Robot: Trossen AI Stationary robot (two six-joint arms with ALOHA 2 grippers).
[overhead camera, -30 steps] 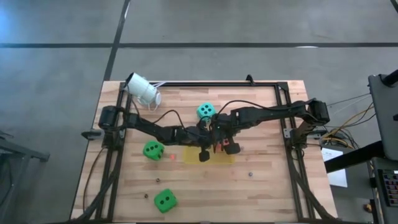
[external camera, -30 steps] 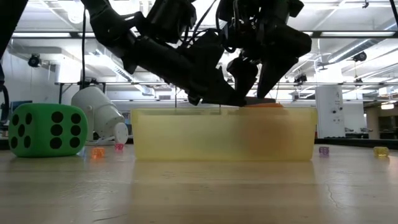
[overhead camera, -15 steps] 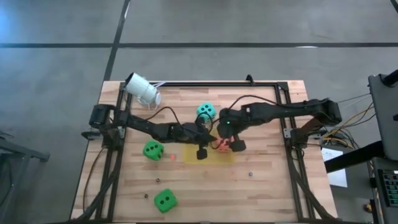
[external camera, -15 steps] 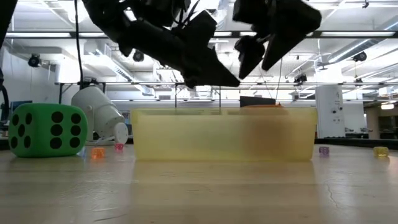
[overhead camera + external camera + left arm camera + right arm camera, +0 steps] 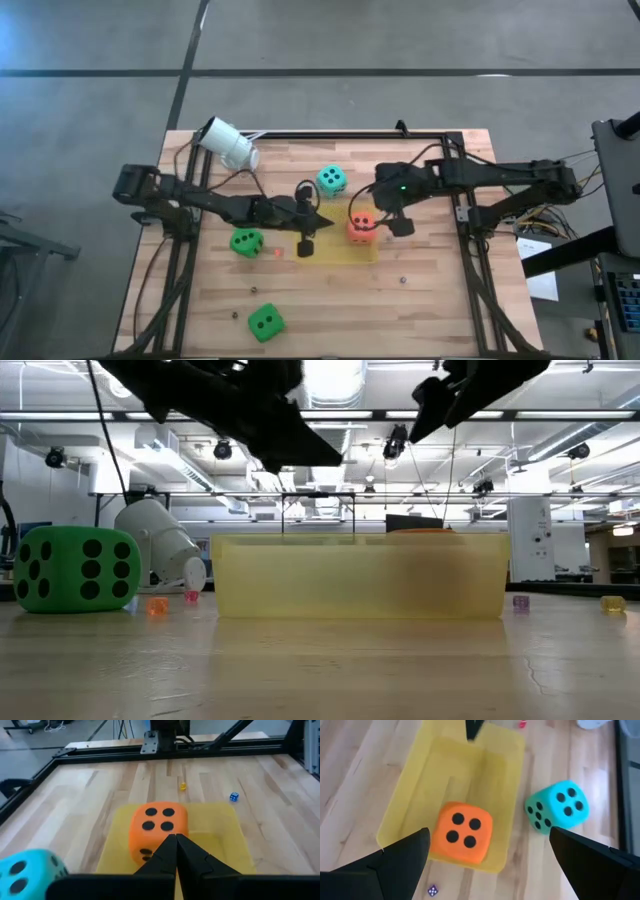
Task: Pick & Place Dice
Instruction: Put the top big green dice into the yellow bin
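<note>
While spread wide, right hand (image 5: 393,222) empty

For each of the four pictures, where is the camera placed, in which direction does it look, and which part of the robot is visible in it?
High view: above the table, looking straight down; both arms show, orange die in yellow tray.
Low view: at table-top height, looking level across; both arms enter from above.
Left wrist view: on the left arm, facing the orange die; shut left gripper shows.
Right wrist view: on the right arm, looking down; open right gripper shows.
Shared: both wrist views show the orange die and teal die.
</note>
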